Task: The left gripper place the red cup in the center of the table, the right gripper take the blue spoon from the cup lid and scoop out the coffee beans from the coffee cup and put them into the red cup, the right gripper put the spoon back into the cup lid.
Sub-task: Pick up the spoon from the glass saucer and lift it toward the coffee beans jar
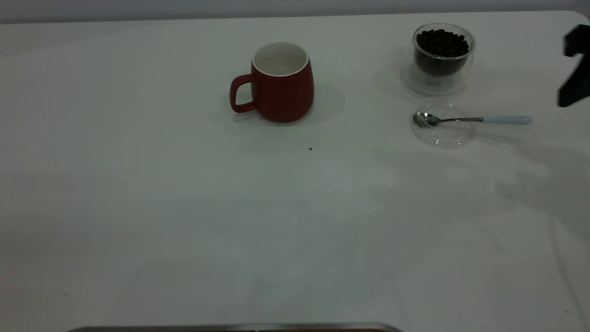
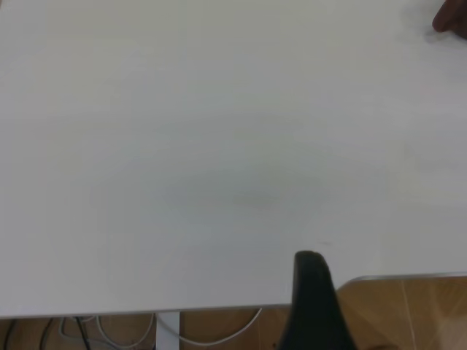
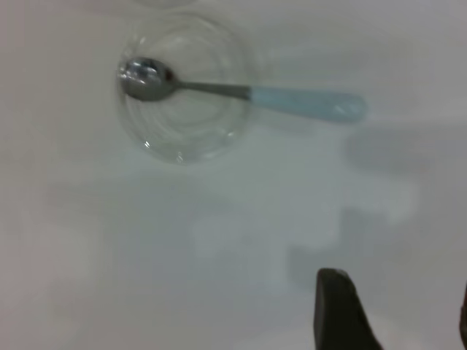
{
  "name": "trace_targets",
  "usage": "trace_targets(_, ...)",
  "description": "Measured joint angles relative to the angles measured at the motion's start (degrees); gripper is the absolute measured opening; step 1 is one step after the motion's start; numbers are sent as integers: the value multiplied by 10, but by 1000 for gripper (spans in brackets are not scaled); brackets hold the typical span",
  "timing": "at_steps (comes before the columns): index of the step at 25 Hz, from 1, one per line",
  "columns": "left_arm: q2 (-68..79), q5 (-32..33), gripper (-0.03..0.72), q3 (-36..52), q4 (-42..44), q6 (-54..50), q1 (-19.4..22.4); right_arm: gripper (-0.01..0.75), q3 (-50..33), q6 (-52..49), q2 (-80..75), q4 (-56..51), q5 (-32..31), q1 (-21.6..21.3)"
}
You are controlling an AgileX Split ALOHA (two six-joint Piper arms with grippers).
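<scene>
A: Red cup [image 1: 282, 83]?
B: Upright near desk [image 1: 184, 221] centre, handle at 9 o'clock, white inside seen empty. Nothing is held around it.

A: Coffee cup [image 1: 439, 57]?
B: Far at 3 o'clock of the red cup, well apart. Coffee beans [image 1: 441, 44] heaped to near the rim.

A: Cup lid [image 1: 443, 122]?
B: Just at 6 o'clock of the coffee cup. Blue spoon [image 1: 474, 120] is laid in it, bowl inside, handle pointed to 3 o'clock past the rim.

A: Right tool [image 1: 575, 67]?
B: Seen at the desk's right edge, at 3 o'clock of the coffee cup, clear of the spoon. Nothing gripped; fingers apart in wrist view [image 3: 394, 313].

A: Left tool [image 2: 310, 292]?
B: Over the bare desk edge; one finger seen, tool is open.
</scene>
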State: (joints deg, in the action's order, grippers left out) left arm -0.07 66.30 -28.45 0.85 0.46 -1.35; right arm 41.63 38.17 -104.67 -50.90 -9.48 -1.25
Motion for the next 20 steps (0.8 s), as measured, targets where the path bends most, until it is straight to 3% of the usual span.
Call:
trace_targets(4, 0, 0, 587, 0, 0, 0, 0, 421, 100, 24, -89, -4, -81, -28)
trace_targets(8, 0, 0, 587, 0, 0, 0, 0, 420, 165, 52, -150, -31, -108, -53)
trace_targets(15, 0, 0, 587, 0, 0, 0, 0, 421, 181, 106, -165, -56, -111, -110)
trace_targets(20, 0, 0, 587, 0, 0, 0, 0, 424, 181, 144, -165, -59, -135, -120)
